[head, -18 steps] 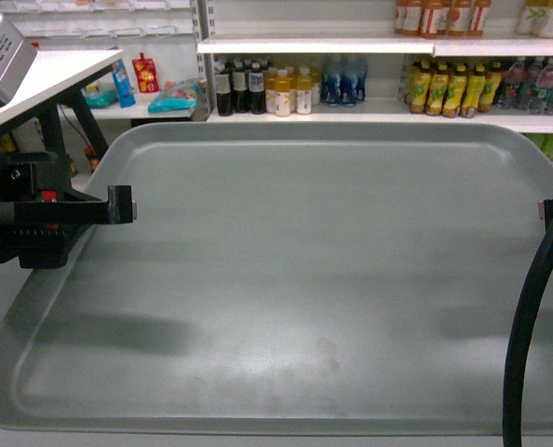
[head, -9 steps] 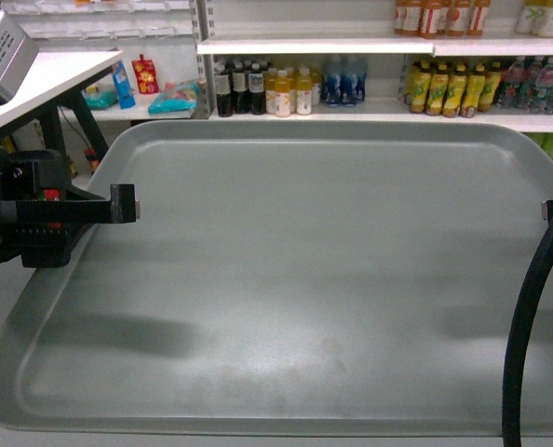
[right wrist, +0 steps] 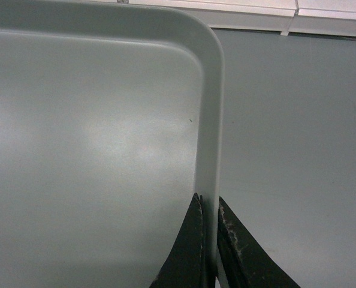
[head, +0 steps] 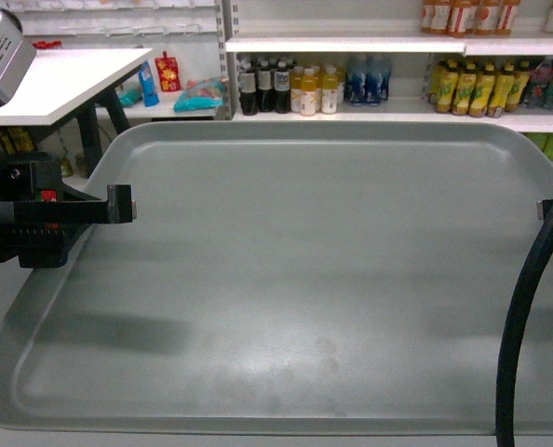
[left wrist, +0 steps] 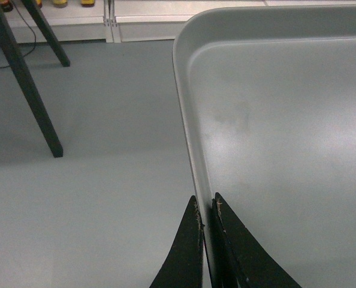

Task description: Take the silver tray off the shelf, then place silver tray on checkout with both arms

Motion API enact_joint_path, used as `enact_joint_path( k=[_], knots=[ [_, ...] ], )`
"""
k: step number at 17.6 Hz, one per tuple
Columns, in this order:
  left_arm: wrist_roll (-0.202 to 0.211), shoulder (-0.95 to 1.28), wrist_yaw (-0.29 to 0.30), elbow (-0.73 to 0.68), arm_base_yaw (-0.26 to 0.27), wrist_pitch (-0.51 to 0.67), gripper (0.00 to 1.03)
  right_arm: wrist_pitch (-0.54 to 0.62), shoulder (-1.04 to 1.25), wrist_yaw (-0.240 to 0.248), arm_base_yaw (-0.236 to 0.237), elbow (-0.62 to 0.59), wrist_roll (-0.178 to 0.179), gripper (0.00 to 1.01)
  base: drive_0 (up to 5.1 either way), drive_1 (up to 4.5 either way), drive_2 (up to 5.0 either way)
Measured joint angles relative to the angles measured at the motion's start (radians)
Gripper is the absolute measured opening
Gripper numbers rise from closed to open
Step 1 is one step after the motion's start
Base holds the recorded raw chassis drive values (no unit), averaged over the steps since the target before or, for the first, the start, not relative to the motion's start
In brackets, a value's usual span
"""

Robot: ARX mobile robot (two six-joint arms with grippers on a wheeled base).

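The silver tray (head: 304, 279) hangs level in the air above the grey floor (left wrist: 94, 180), clear of the shelf (head: 397, 112) behind and the worktop (head: 62, 79) at far left. The left gripper (left wrist: 207, 210) fingers pinch its left rim; the right gripper (right wrist: 210, 204) fingers clamp its right rim, though the head view barely shows that side

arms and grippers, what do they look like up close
Both are black. The left gripper and right gripper have thin, flat, tapering jaws with scuffed, pale-flecked edges. The left arm is blocky with a small red mark; a thick black cable runs along the right.
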Motion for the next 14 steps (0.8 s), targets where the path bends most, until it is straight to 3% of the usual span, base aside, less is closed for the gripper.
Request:
enact_joint_path(
  k=[14],
  knots=[
    [0.000,0.000,0.000,0.000,0.001,0.001,0.03,-0.003,-0.005,0.000,0.000,0.001,-0.001,0.03,-4.9,2.71,2.1]
  ],
)
